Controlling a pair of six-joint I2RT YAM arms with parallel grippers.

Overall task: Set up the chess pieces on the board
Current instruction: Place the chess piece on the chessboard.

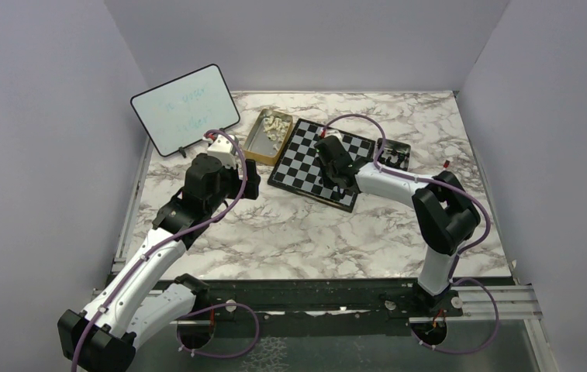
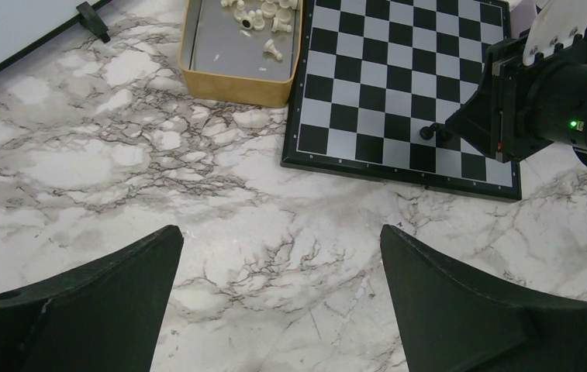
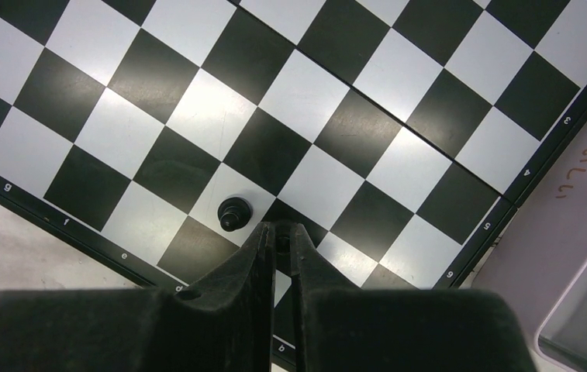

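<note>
I find the right gripper (image 3: 278, 226) with its fingers drawn almost together, a thin slit between them, low over the board (image 3: 212, 116) near its edge, with a black chess piece pinched at the tips. One black pawn (image 3: 233, 211) stands just beside the tips, apart from them. The left gripper (image 2: 281, 230) gapes wide and empty above the marble table (image 2: 197, 194).

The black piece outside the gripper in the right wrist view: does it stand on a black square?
No, the black piece stands on a white square of the board, close to the tips of the right fingers.
</note>
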